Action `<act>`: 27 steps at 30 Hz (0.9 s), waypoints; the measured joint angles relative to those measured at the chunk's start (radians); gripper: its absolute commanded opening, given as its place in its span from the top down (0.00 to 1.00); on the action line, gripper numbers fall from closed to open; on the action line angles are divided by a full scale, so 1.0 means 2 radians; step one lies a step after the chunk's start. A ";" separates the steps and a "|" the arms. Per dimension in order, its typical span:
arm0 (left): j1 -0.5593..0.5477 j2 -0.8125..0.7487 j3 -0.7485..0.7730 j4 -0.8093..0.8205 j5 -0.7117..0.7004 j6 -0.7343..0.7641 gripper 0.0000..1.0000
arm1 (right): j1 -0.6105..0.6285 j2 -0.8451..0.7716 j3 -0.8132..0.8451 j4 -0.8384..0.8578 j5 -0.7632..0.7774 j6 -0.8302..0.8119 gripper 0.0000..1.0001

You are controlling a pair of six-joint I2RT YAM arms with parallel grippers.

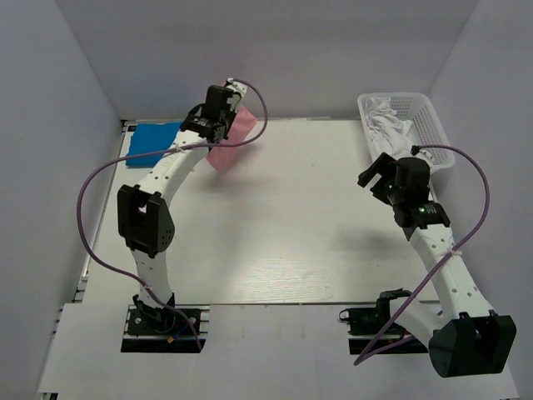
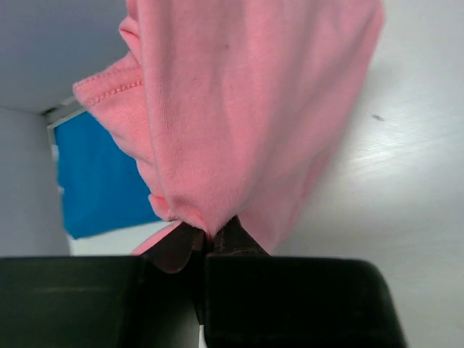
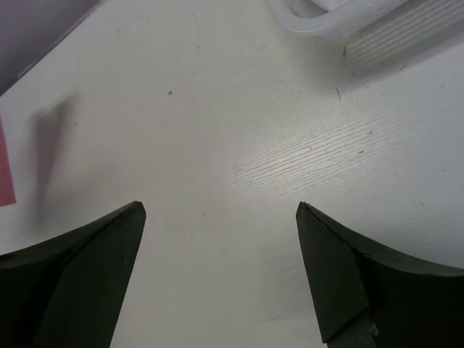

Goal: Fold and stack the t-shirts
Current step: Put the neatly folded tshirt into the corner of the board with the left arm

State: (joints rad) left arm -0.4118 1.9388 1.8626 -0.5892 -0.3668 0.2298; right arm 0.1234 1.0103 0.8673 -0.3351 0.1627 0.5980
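The left arm (image 1: 179,171) reaches far across the worktop (image 1: 316,217), jaws clamped on a bunched edge of the pink t-shirt (image 2: 246,109), which drapes ahead of them. A folded blue t-shirt (image 1: 154,143) lies flat to their left. On the right arm (image 1: 437,250) the jaws gape wide, empty.

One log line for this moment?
left claw: shut on pink t-shirt; right claw: open, empty; blue t-shirt: flat, far left

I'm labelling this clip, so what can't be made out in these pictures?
pink shirt: top view, left gripper covers its top; left wrist view, upper edge cuts it off.
blue shirt: top view, left arm overlaps it; left wrist view, pink shirt hides most.
basket: white cloth, too bunched to count shirts; right wrist view shows only its rim.
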 measured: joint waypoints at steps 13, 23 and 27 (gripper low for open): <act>0.118 0.068 0.073 0.002 0.030 0.100 1.00 | -0.002 -0.022 0.000 -0.017 0.007 0.012 0.10; 0.184 0.083 0.099 -0.003 0.066 0.085 1.00 | -0.002 -0.009 0.012 -0.027 0.007 0.021 0.10; 0.202 0.084 0.116 -0.010 0.090 0.068 1.00 | -0.002 -0.006 0.013 -0.027 0.005 0.025 0.10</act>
State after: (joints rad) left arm -0.0071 2.1063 2.0941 -0.6086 -0.1875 0.3668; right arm 0.1188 0.9993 0.8940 -0.3901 0.1734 0.6487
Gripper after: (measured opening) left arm 0.113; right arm 0.904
